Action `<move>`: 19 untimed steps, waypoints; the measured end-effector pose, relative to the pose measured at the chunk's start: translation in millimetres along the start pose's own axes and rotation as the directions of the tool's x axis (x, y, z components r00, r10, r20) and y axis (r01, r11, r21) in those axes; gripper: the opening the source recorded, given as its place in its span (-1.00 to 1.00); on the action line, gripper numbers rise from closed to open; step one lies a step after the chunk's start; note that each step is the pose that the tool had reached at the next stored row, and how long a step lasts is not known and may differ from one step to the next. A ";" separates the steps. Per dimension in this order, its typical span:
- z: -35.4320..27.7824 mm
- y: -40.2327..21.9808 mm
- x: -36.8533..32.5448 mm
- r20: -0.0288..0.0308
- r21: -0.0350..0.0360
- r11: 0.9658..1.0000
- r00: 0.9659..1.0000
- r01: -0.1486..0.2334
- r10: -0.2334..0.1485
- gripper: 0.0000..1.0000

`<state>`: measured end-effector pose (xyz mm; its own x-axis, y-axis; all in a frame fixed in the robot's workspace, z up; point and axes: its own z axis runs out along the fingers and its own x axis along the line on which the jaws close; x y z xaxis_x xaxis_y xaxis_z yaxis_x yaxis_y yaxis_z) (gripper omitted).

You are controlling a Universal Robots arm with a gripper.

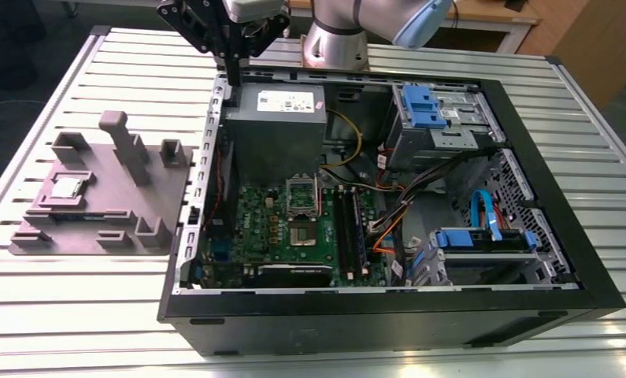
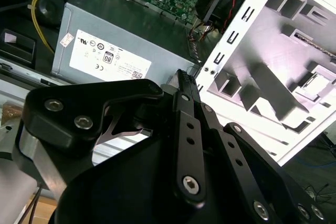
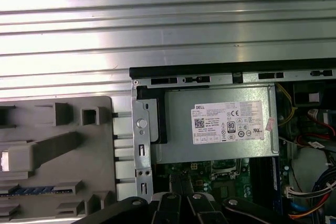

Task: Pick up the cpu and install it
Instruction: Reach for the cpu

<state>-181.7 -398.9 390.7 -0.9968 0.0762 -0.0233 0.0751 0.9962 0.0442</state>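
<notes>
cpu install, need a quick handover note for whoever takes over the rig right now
Gripper: shut, holding nothing, raised over the edge of the computer case by the power supply.
Cpu: lying flat on the grey fixture plate, outside the case on the exterior view's left, well apart from the gripper.
Done: nothing that shows; the cpu is not picked up.
Left: the pick-up and the install on the motherboard inside the open case.
</notes>
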 end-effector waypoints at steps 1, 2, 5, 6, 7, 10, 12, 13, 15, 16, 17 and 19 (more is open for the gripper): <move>0.0 0.0 0.2 0.000 0.000 1.000 1.000 0.000 0.000 -0.80; 0.0 0.0 0.3 0.000 0.000 1.000 1.000 0.000 0.000 -0.80; 0.0 -0.1 1.0 0.000 0.000 1.000 1.000 0.000 0.000 -0.80; 0.0 -0.1 1.2 0.000 0.000 1.000 1.000 0.000 0.000 -0.80; 0.0 -0.1 1.4 0.000 0.000 1.000 1.000 0.000 0.000 -0.80; 0.0 -0.2 2.1 0.000 0.000 1.000 1.000 0.000 0.000 -0.80; 0.0 -0.2 2.6 0.000 0.000 1.000 1.000 0.000 0.000 -0.80; 0.0 -0.2 2.8 0.000 0.000 1.000 1.000 0.000 0.000 -0.80; 0.0 -0.2 3.3 0.000 0.000 1.000 1.000 0.000 0.000 -0.80; 0.0 -0.3 3.5 0.000 0.000 1.000 1.000 0.000 0.000 -0.80; 0.0 -0.3 3.8 0.000 0.000 1.000 1.000 0.000 0.000 -0.80; 0.0 -0.3 4.2 0.000 0.000 1.000 1.000 0.000 0.000 -0.80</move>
<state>-185.9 -398.9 390.6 -0.9968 0.0762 -0.0233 0.0751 0.9962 0.0443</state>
